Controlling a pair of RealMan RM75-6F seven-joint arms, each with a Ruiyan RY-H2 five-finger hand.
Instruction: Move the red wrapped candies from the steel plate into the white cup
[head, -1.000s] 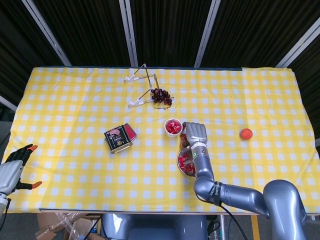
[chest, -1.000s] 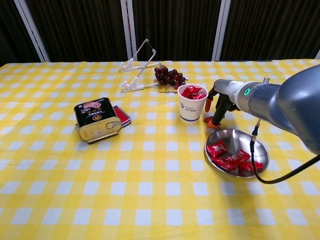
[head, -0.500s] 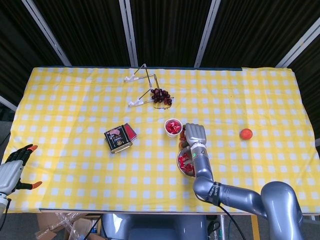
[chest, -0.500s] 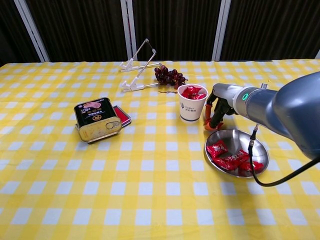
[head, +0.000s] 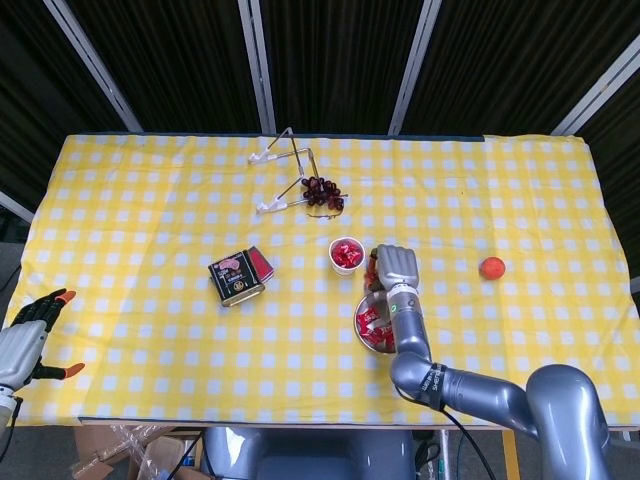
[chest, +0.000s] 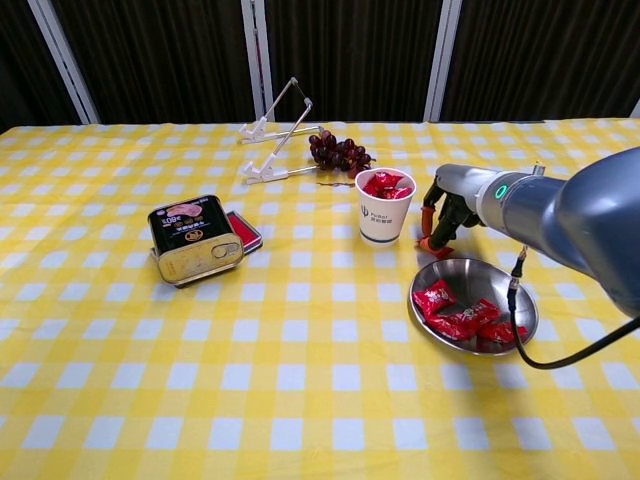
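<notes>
The white cup (chest: 385, 218) (head: 346, 255) stands mid-table with several red wrapped candies in it. Just right of it and nearer to me lies the steel plate (chest: 495, 282) (head: 362, 322), holding several red candies (chest: 458, 313) (head: 372, 322). My right hand (chest: 447, 212) (head: 396, 268) hangs between cup and plate, over the plate's far rim, with its fingers pointing down and orange fingertips (chest: 428, 243) close to the cloth. I see a red candy at its fingertips. My left hand (head: 27, 338) hovers off the table's front left corner with fingers spread, holding nothing.
A meat tin (chest: 195, 238) with a red lid beside it lies left of the cup. Dark grapes (chest: 340, 152) and a clear wire stand (chest: 275, 135) sit behind the cup. A small orange fruit (head: 491, 267) lies to the right.
My right hand has shifted slightly right, away from the cup, staying over the plate's far rim. The left hand, cup and plate have not moved.
</notes>
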